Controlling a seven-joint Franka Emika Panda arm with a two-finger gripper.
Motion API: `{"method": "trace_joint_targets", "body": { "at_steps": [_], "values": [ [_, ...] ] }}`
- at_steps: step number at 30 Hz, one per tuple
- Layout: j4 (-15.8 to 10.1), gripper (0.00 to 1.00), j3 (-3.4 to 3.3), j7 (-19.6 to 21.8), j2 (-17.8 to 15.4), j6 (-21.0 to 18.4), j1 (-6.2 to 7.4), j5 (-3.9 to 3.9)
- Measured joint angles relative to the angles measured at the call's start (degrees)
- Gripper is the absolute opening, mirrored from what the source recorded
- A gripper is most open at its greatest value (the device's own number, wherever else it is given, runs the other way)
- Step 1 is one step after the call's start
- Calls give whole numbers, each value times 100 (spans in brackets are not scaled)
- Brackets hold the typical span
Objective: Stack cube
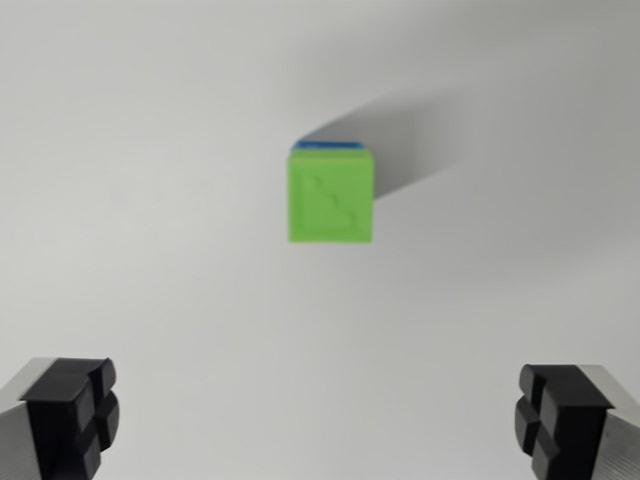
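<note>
Green cube (333, 195) sitting on a blue cube (327, 146), centred in the upper half of the wrist view.

Only a thin strip of the blue one shows past the green cube's far edge, and a raised mark is faintly visible on the green face, which is blurred. Both rest on a plain white surface (150, 200), with a soft shadow stretching toward the wrist view's upper right. The gripper (320, 420) looks down from above, its black fingertips (70, 410) at the bottom corners, jaws wide apart, empty, well clear of the stack.
</note>
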Motion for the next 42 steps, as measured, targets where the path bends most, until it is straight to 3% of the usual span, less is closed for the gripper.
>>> {"method": "trace_joint_targets", "body": {
  "at_steps": [20,42],
  "values": [
    [427,100,25,27,-199,-630,0,-21],
    [447,100,26,27,-198,-656,0,-21]
  ]
}}
